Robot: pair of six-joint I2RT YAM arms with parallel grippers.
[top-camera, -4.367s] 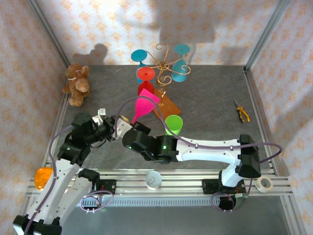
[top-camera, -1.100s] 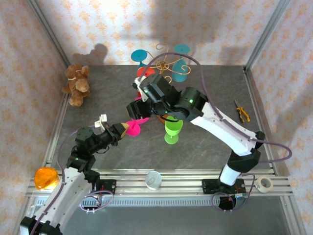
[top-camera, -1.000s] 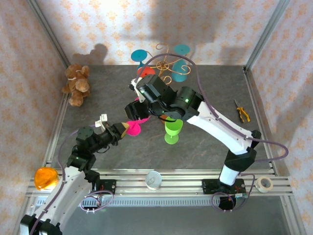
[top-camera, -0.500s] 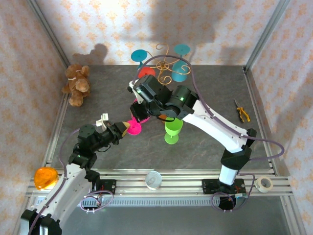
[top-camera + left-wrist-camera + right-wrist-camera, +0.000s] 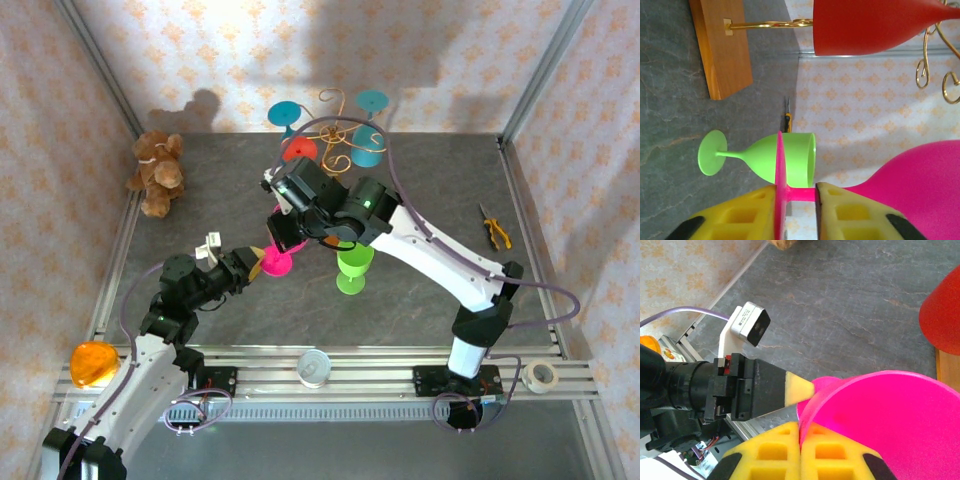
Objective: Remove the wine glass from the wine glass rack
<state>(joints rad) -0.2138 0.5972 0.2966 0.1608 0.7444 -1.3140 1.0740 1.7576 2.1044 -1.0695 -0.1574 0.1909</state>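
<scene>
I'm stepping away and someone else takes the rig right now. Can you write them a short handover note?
Right gripper: shut on the rim of the pink wine glass.
Left gripper: jaws parted around that glass's foot and stem, apparently not clamping.
Wine glass rack: at the back of the table; a red glass and two teal glasses hang on it.
Done: pink glass is off the rack, upright between the arms; a green glass stands on the table.
Left: probably back the left gripper away and set the pink glass down.
</scene>
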